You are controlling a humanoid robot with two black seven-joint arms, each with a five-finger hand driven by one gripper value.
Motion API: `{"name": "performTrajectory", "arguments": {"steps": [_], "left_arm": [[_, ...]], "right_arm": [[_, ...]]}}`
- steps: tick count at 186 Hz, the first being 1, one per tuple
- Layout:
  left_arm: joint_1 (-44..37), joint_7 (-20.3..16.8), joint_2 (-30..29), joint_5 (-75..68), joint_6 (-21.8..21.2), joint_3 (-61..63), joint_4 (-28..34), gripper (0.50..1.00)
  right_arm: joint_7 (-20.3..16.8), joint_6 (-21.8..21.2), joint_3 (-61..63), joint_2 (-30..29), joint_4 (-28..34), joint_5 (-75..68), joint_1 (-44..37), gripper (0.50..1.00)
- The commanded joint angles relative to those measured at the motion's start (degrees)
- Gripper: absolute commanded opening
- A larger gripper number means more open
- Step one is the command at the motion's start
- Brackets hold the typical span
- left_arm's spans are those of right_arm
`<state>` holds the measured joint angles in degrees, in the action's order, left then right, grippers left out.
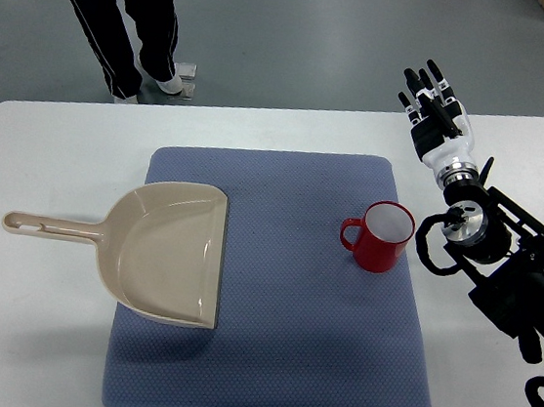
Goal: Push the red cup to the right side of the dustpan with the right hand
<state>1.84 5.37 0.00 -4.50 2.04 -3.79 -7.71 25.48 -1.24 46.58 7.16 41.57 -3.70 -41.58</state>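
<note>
One arm is all I have in view, the right one, coming in from the right edge over the white table (31, 333). Nearest me the blue mat (275, 351) lies flat, and on its left part sits the beige dustpan (163, 250), its mouth facing right and its handle reaching left onto bare table. Further in, the red cup (383, 238) stands upright near the mat's right edge, handle pointing left toward the pan, well apart from it. Beyond and to the right of the cup, the right hand (438, 109) hangs over bare table, fingers straight and close together, holding nothing and not touching the cup. My left arm does not show. At the back, a person's legs stand on the grey floor past the table. As I judge it, the cup already lies to the right of the pan, yet no push is under way; the hand must first come down beside the cup before I can nudge it.
</note>
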Motion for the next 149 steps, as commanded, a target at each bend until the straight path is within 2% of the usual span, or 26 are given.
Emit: {"name": "performTrajectory", "arguments": {"steps": [1, 149], "left_arm": [[0.0, 0.0, 0.0, 0.0, 0.0, -0.2, -0.1, 1.0], [0.0, 0.0, 0.0, 0.0, -0.1, 0.3, 0.5, 1.0]], "right_arm": [[0.0, 0.0, 0.0, 0.0, 0.0, -0.1, -0.1, 0.928], [0.0, 0.1, -0.1, 0.4, 0.0, 0.4, -0.1, 0.928]]}}
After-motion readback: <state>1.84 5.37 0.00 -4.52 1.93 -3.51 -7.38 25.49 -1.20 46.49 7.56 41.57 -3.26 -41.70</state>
